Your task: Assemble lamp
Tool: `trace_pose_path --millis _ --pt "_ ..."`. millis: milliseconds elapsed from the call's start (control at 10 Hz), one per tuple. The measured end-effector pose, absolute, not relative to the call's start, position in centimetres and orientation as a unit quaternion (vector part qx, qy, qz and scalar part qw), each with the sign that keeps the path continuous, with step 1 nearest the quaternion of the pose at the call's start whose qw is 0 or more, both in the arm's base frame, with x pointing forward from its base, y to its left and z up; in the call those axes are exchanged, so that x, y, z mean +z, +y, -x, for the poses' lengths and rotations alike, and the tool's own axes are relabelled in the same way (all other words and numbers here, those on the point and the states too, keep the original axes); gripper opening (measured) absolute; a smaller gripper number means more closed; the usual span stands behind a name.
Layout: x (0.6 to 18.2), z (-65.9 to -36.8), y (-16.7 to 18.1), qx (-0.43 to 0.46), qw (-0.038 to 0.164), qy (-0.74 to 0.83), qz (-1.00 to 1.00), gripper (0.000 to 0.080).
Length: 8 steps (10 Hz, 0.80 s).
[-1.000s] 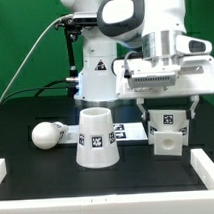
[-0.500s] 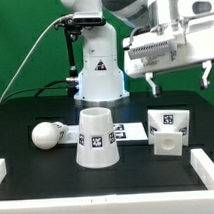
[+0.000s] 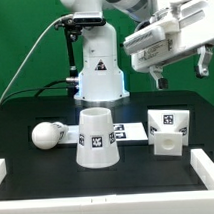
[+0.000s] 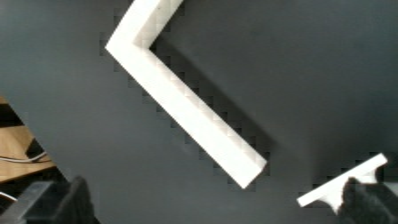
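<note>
The squarish lamp base block (image 3: 165, 131) stands on the black table at the exterior view's right, tag facing front. The cone shade (image 3: 96, 137) stands in the middle. The ball-headed bulb (image 3: 48, 134) lies at the left. My gripper (image 3: 182, 74) hangs high above the base block, tilted, with its fingers (image 3: 159, 81) spread wide and nothing between them. In the wrist view part of the base block shows at the lower right. Black table, a white rail, a patch of wooden floor and the dark fingertips (image 4: 50, 202) at the picture's edge are visible.
The marker board (image 3: 132, 132) lies flat between shade and base block. White border rails run along the table's sides (image 3: 207, 170) and front; a bent corner of one rail (image 4: 178, 95) shows in the wrist view. The robot pedestal (image 3: 98, 65) stands behind.
The gripper has risen from just above the base block, moved up and to the exterior view's right, and tilted. The lamp parts have not moved.
</note>
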State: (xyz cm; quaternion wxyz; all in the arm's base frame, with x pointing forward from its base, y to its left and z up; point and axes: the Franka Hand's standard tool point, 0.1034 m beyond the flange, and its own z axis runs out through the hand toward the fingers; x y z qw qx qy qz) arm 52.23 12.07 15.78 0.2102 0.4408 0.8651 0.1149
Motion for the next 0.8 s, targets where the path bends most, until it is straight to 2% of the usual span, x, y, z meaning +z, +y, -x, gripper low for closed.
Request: trace_pose_path --millis 200,600,800 --pt "15.7 -52.3 12.2 0.133 0.199 0.825 -0.512 0.0699" --pt "13.0 -51.6 16.4 0.178 0.140 0.666 -0.711 0.0699" --pt "13.2 -52.5 16.6 0.149 0.113 0.530 -0.827 0.0699"
